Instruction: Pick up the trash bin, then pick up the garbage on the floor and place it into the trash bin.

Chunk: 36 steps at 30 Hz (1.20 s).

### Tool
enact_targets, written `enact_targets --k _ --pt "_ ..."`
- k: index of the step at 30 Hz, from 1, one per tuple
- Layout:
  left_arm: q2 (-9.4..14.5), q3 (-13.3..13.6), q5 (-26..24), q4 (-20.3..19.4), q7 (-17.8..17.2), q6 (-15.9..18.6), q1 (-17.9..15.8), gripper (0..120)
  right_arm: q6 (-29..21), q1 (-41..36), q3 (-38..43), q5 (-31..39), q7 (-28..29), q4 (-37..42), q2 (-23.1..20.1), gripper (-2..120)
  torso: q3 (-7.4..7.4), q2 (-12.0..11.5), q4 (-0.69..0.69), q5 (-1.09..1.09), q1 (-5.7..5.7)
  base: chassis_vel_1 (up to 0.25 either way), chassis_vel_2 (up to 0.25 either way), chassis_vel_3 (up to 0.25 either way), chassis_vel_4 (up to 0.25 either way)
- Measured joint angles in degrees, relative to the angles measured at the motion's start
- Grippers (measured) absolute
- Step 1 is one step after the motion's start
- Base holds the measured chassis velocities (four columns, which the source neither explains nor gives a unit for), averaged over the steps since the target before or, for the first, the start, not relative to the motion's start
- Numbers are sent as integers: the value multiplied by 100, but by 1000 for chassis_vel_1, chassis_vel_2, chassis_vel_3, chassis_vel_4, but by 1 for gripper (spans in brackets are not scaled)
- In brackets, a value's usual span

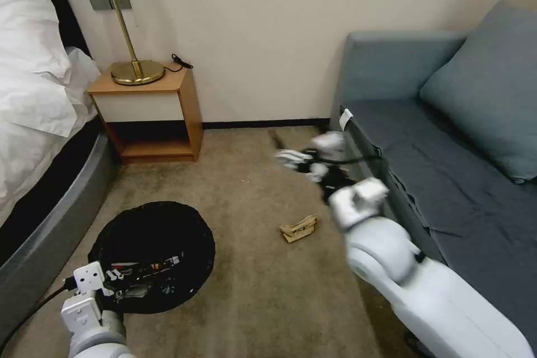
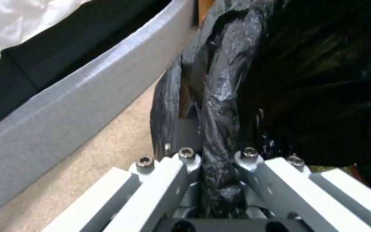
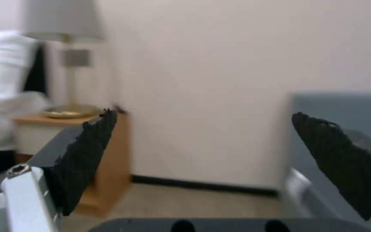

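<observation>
Your left gripper point(image 2: 220, 180) is clenched on the bag-covered rim of the trash bin point(image 1: 154, 254), its fingers point(image 2: 185, 167) pinching the crinkly black plastic. The bin hangs low beside the bed frame point(image 1: 50, 224), its mouth facing up, with some litter visible inside. Your right gripper point(image 1: 291, 158) is raised between the bin and the grey sofa point(image 1: 447, 140), in front of the wall; its fingers point(image 3: 87, 154) are spread wide with nothing between them. One piece of garbage, the crumpled tan paper point(image 1: 298, 228), lies on the carpet just right of the bin, below the right gripper.
</observation>
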Motion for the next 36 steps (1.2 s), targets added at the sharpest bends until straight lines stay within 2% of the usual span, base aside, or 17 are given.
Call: enact_targets --k 2,3,6,11,20,29,36 --pt "18 -25 -24 -16 -7 -9 5 3 137 -877 365 -507 45 193 379 100 0 0 0 1 0 0 0 0 0" --pt "18 -25 -24 -16 -7 -9 5 3 137 -877 365 -507 45 193 379 100 0 0 0 1 0 0 0 0 0" --pt "38 -53 -63 -24 1 -18 13 3 498 -1690 578 -1025 37 325 942 100 0 0 0 -1 -1 0 0 0 0" --pt "49 -54 -78 -27 1 -20 12 3 1010 -2134 559 -1450 -101 231 1285 100 0 0 2 -1 0 0 0 0 0" --pt "50 -81 -97 -14 0 -21 -19 3 1416 -2201 490 -1534 -408 -12 1236 100 0 0 2 -1 0 0 0 0 0" --pt "39 -87 -103 66 1 -17 -115 3 1508 -2005 361 -1511 -570 -201 1163 100 0 0 2 0 -1 -5 3 2 -6" --pt "28 -88 -104 91 0 -10 -141 3 1507 -1894 287 -1496 -573 -297 1142 100 0 0 1 0 -1 -103 94 109 -104"
